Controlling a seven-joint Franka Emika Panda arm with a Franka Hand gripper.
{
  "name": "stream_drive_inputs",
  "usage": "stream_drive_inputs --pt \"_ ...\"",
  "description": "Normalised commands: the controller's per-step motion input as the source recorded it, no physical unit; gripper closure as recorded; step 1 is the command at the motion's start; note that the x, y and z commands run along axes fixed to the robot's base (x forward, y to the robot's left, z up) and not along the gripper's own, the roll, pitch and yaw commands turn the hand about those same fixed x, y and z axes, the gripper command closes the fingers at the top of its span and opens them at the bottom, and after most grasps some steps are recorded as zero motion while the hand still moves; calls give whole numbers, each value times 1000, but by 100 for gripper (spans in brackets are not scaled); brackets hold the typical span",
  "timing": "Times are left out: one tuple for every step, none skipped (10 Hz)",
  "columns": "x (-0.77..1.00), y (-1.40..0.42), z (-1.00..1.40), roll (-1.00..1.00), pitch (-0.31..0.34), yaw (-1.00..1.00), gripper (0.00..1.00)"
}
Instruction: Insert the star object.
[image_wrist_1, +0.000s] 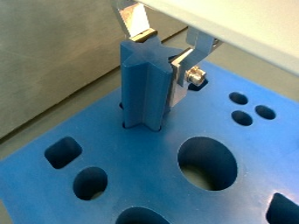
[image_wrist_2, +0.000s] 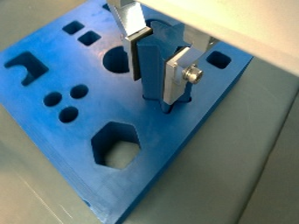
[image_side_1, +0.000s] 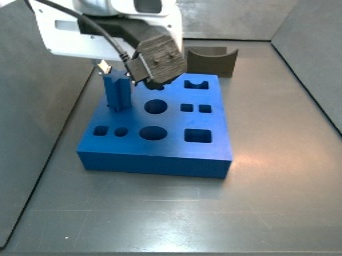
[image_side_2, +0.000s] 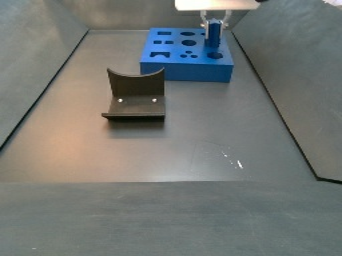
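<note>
The star object (image_wrist_1: 142, 83) is a tall blue ridged peg standing upright, its lower end sunk in a hole near one edge of the flat blue block (image_wrist_1: 117, 179). It also shows in a wrist view (image_wrist_2: 156, 66) and in both side views (image_side_1: 118, 95) (image_side_2: 213, 40). My gripper (image_wrist_1: 158, 70) is over the block, its silver fingers pressed on opposite sides of the peg's upper part. In a wrist view (image_wrist_2: 155, 80) the pads lie flat against the peg. The hole itself is mostly hidden by the peg.
The block (image_side_1: 174, 150) has several other shaped holes, including a large round one (image_wrist_1: 208, 164) and a hexagonal one (image_wrist_2: 117, 144). The dark fixture (image_side_2: 134, 95) stands on the grey floor apart from the block (image_side_2: 174, 65). Grey walls enclose the floor.
</note>
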Motion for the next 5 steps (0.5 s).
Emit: stream_drive_inputs --pt "-177 51 -1000 23 -133 -71 100" --pt "-66 0 -837 113 -186 -54 100" --pt "-206 0 -466 -26 -399 0 100" --pt "-217 177 -343 -187 -406 -9 100" --pt "-120 117 -474 -117 -369 -3 100"
